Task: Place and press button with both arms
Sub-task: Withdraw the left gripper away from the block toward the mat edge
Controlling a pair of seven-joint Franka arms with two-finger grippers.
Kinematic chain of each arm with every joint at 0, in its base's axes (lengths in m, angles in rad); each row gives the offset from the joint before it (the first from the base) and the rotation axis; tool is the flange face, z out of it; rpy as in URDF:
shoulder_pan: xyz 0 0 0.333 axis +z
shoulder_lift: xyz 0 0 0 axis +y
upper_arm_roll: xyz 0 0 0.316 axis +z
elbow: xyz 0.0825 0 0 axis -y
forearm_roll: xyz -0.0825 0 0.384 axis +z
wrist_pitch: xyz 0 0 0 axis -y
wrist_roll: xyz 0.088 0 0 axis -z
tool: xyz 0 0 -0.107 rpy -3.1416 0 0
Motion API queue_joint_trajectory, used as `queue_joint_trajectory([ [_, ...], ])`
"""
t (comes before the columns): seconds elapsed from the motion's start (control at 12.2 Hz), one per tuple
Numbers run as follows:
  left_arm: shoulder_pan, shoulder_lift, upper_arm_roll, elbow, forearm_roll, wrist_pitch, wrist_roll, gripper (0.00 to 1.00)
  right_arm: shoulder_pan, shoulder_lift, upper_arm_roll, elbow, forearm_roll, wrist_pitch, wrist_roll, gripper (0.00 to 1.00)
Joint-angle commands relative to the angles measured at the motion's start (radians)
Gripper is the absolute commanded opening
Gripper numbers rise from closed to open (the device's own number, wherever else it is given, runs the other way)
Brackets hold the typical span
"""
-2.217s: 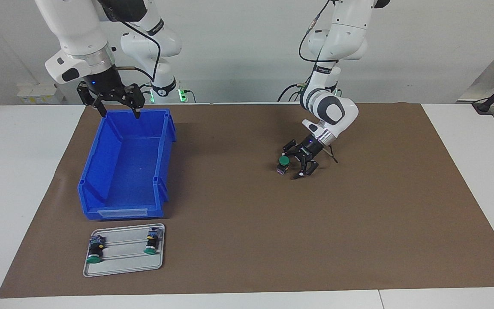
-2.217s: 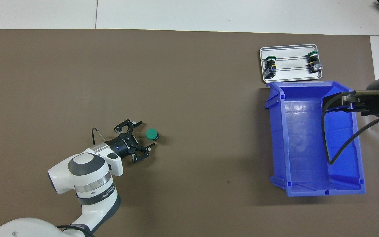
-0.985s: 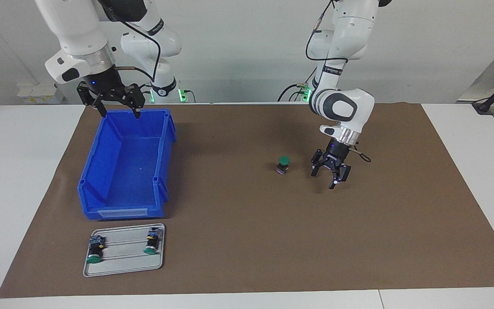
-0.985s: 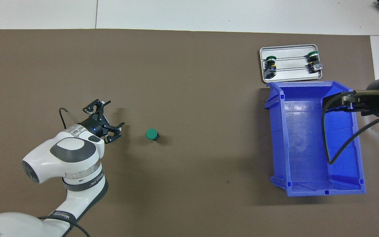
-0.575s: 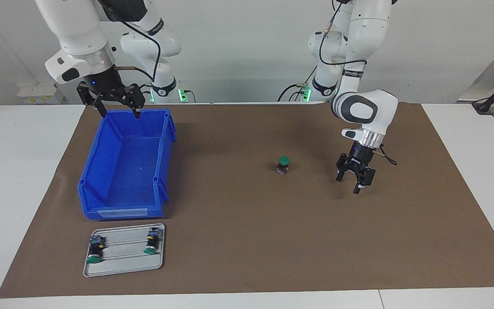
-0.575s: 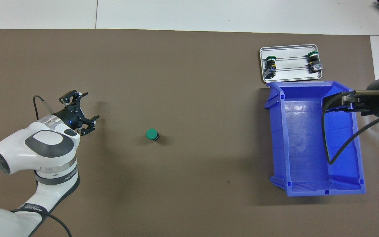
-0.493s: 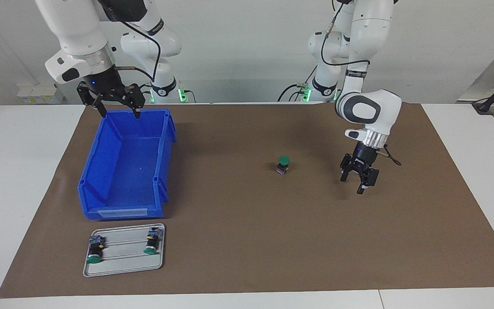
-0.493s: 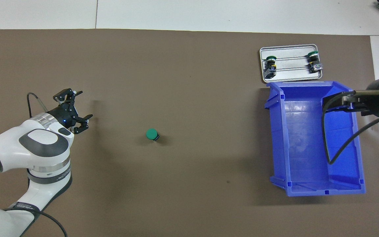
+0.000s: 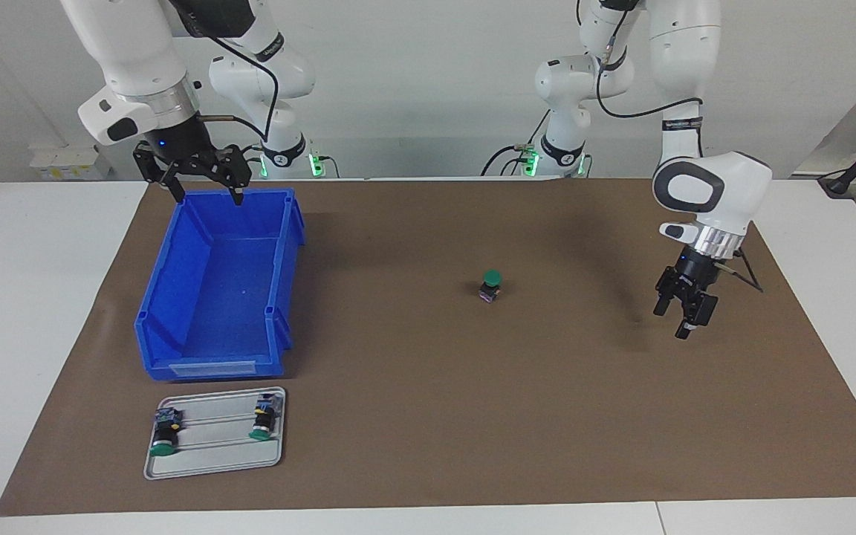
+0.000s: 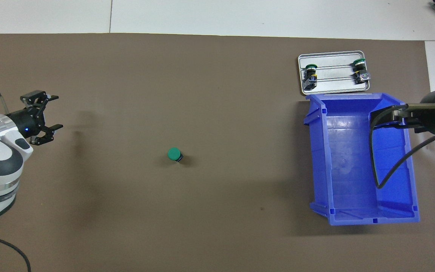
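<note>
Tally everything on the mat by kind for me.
Green push-buttons: 3, one standing alone mid-mat, two lying on the tray
Blue bin: 1
Metal tray: 1
Total: 5

White jointed arms point(image 9: 710, 195), silver wrist rings — black cables, grey joint caps

Plain pale grey wall point(image 9: 428, 89). White tabletop point(image 9: 34, 297) under broad brown paper mat point(image 9: 472, 416). Even light, soft shadows on mat.
</note>
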Motion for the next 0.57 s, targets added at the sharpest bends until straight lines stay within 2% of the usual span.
queue_joint_trajectory([
  [0.0, 0.051, 0.008, 0.037, 0.11, 0.184, -0.154, -0.001, 0.99, -0.011, -0.019, 0.008, -0.017, 0.004, 0.005, 0.011, 1.0],
  [0.16, 0.053, 0.011, 0.085, 0.219, 0.331, -0.294, -0.034, 0.99, -0.011, -0.019, 0.008, -0.017, 0.004, 0.005, 0.016, 1.0],
  [0.49, 0.034, 0.011, 0.094, 0.377, 0.516, -0.486, -0.242, 0.99, -0.011, -0.019, 0.008, -0.017, 0.004, 0.005, 0.017, 1.0],
])
